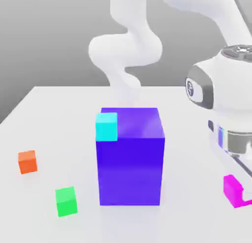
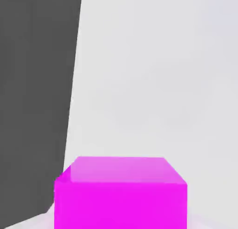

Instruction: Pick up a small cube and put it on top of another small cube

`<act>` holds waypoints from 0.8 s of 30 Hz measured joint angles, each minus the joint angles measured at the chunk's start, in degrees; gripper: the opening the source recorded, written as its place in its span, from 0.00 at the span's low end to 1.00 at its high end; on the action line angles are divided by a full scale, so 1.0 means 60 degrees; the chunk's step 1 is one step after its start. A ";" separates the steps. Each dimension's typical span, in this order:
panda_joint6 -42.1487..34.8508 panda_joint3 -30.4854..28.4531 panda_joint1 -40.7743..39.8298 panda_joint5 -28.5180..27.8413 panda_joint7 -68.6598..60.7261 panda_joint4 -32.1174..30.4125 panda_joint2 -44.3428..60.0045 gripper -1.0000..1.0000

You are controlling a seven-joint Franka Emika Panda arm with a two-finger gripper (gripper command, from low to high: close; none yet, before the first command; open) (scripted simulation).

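The claw [image 1: 239, 190] pinches the unmarked magenta cube [image 1: 232, 189], well apart from the green cube [image 1: 66, 201].

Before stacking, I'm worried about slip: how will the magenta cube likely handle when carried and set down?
The magenta cube looks rigid with flat faces, so it probably grips squarely and won't roll. Being small, it is likely light. Its smooth sides might slip a little when set on the green cube.

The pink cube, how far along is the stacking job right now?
Done: the hand has shut on the pink cube, at the exterior view's right edge. In hand: carrying it. Left: bringing it past the big blue block to the green cube, which sits bare on the table at the exterior view's lower left, then setting it on top.
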 joint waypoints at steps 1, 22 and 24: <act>-0.0020 -0.0004 -0.0152 0.0139 -0.0180 0.0000 -0.0085 0.00; -0.0293 -0.0964 -0.2694 0.1694 -0.2941 -0.0053 -0.1704 0.00; -0.0287 -0.1078 -0.2906 0.1697 -0.3102 -0.0069 -0.1826 0.00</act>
